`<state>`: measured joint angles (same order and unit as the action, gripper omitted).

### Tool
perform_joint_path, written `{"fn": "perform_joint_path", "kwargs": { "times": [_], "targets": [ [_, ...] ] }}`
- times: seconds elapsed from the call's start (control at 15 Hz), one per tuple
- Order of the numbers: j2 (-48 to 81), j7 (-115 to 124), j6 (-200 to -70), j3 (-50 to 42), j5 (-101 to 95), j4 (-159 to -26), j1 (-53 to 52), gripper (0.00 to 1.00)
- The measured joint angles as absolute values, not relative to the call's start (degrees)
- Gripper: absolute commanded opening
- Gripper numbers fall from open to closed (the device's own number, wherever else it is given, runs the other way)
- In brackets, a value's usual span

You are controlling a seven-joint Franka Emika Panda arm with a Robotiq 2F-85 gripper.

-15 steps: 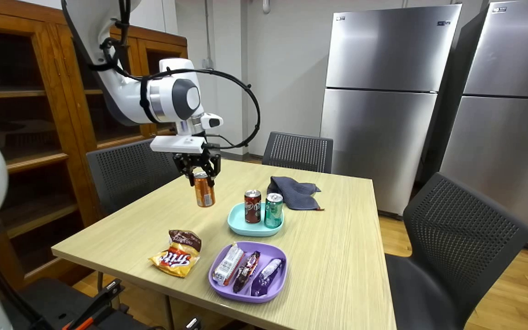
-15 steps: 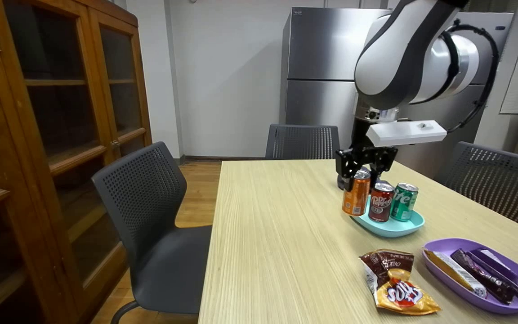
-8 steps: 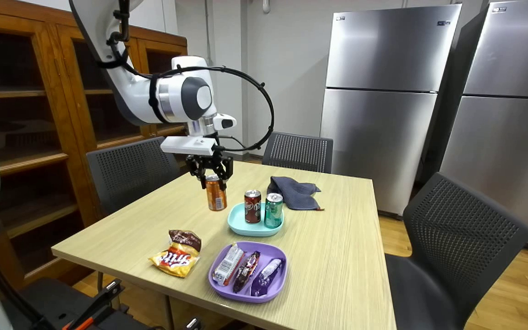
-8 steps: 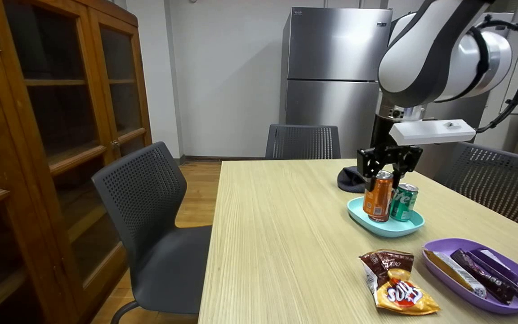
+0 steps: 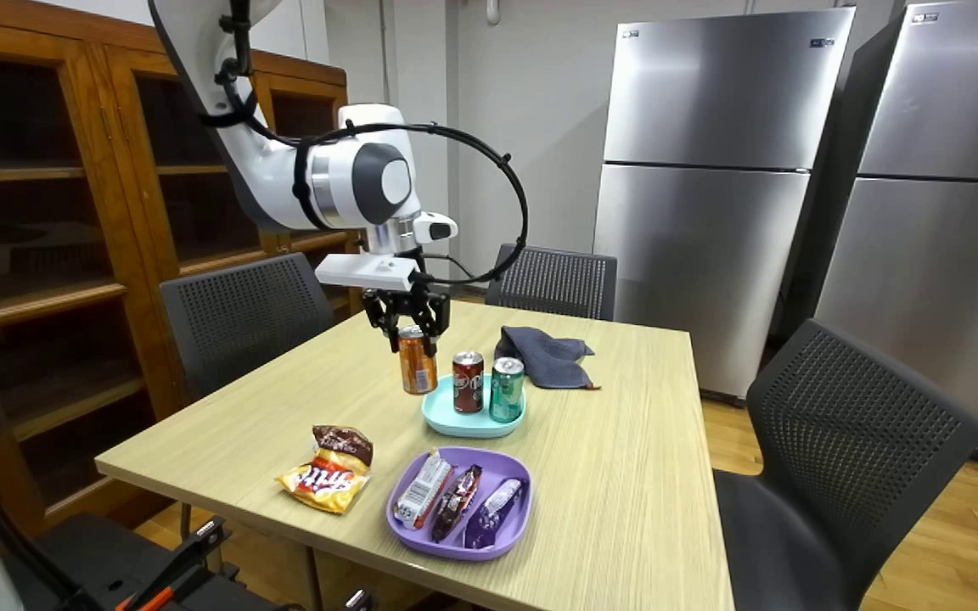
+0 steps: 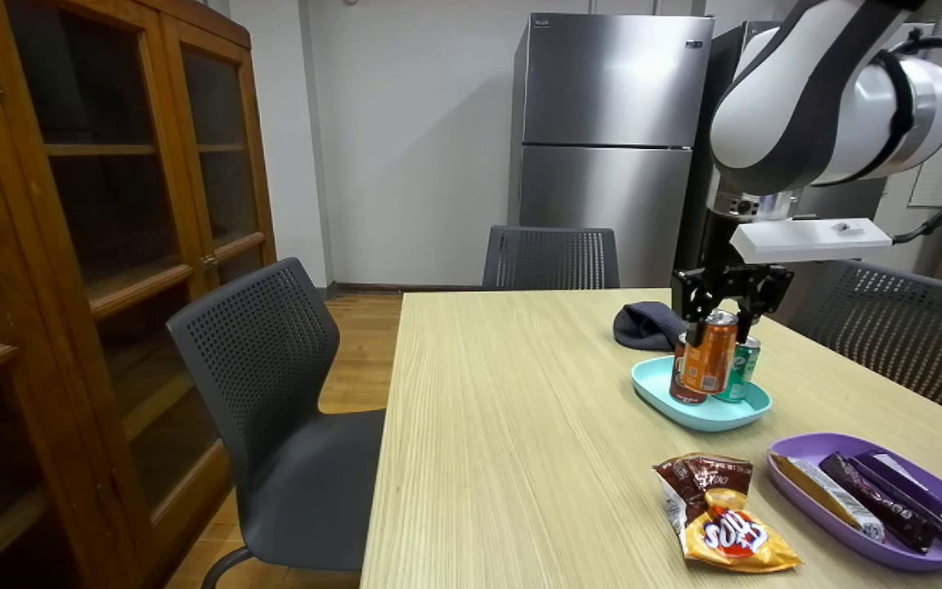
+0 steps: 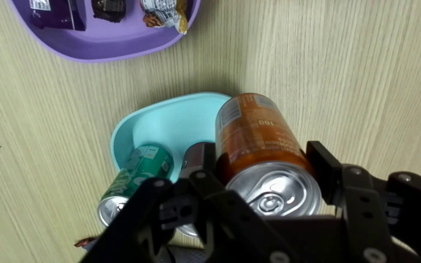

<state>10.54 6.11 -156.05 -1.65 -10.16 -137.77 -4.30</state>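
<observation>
Fingers clasp the orange can, raised at ten o'clock of the blue tray in an exterior view. On it stand the red can and green can. Lifting looks done; release remains, it seems. The held can's lid faces up, its long axis nearly upright.

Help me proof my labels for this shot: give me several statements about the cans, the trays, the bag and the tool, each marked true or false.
1. The tool grips the orange can. True.
2. The red can and the green can stand in the blue tray. True.
3. The green can lies on its side. False: the green can is upright.
4. The purple tray holds three bars. True.
5. The bag lies in the purple tray. False: the bag lies on the table.
</observation>
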Motion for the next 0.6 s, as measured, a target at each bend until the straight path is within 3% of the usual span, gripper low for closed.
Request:
{"fn": "perform_joint_path", "kwargs": {
  "times": [0.6],
  "targets": [
    [10.82, 4.67, -156.05, -1.72, -7.00, -137.77, -2.38, 0.38]
  ]
}}
